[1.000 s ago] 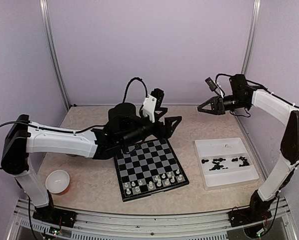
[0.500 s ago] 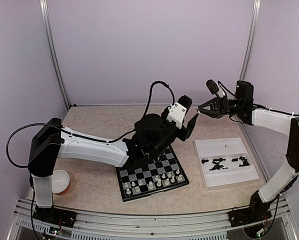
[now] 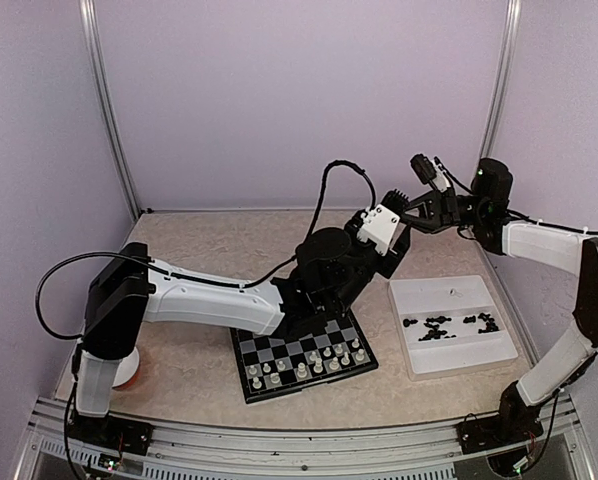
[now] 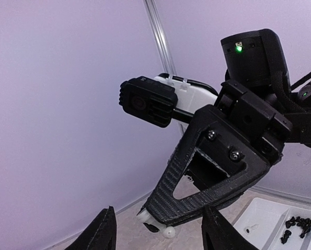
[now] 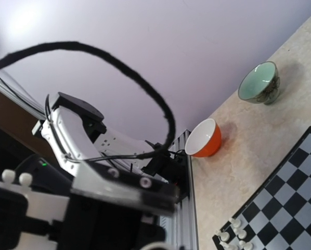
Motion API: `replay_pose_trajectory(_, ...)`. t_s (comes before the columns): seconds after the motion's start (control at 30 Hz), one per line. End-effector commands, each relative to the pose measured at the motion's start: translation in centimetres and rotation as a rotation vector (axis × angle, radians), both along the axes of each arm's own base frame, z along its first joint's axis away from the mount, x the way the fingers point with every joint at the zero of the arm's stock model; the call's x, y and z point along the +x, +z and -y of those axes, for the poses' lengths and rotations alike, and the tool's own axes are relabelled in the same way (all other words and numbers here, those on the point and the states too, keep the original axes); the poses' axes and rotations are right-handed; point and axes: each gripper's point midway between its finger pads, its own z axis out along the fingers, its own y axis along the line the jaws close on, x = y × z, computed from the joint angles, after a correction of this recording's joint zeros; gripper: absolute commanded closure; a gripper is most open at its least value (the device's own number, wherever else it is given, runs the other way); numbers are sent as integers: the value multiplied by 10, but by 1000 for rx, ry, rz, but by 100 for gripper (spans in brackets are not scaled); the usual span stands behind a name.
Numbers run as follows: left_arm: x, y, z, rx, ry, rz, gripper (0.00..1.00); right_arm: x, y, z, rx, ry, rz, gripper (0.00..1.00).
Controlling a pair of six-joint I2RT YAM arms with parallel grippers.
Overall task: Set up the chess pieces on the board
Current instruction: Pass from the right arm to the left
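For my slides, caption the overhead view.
The left pincer and right pincer nearly meet in mid-air; white pieces on the board, black pieces in the tray.

The board [image 3: 284, 348] is lying flat on the desk [image 3: 179, 260]. Cream-white chess pieces [image 3: 304, 368] are standing along its near rows (far edge hidden), and black pieces [image 3: 444, 325] are lying scattered in the white tray [image 3: 439, 358].
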Motion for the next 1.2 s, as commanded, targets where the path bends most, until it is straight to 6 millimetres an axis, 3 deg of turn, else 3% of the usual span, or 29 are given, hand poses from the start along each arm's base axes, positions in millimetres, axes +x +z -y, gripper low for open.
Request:
replay_pose_trajectory(0.0,9,-9,3,30,47,-11,46,-13,10,-2,11,19,44,86)
replay_pose_trajectory(0.2,11,-13,2,36,53,-19,50,-14,11,-2,11,21,42,85)
replay_pose_trajectory(0.67,25,-17,-6,8,51,-74,72,-15,9,-3,11,20,41,83)
replay_pose_trajectory(1.17,21,-6,-5,-34,17,-68,70,-12,4,-3,9,7,39,81)
